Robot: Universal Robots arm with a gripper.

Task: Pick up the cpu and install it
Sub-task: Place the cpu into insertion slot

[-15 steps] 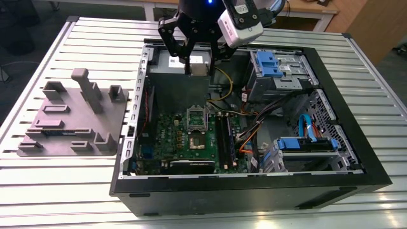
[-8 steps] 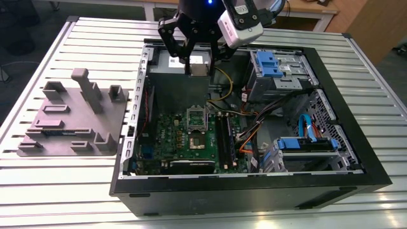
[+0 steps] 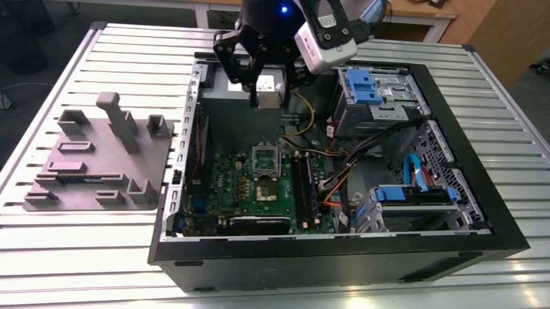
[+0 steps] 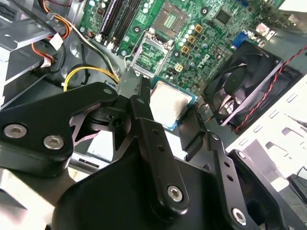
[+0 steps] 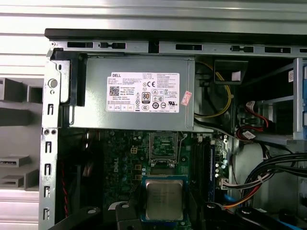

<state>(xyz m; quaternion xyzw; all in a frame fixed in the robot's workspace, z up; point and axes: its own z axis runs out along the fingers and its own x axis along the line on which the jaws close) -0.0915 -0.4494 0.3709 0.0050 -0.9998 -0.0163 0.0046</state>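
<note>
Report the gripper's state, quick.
Gripper: shut on the cpu, above the open case.

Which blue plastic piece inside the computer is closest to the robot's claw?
The blue bracket beside the gripper holding the cpu; the other blue piece lies farther off.

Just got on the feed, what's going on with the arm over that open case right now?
The arm's gripper is shut on the cpu, gripping it by its edges and holding it in the air inside the open computer case. In both wrist views the chip hangs above the green motherboard, close to the grey power supply. It is not seated on the board yet.
</note>
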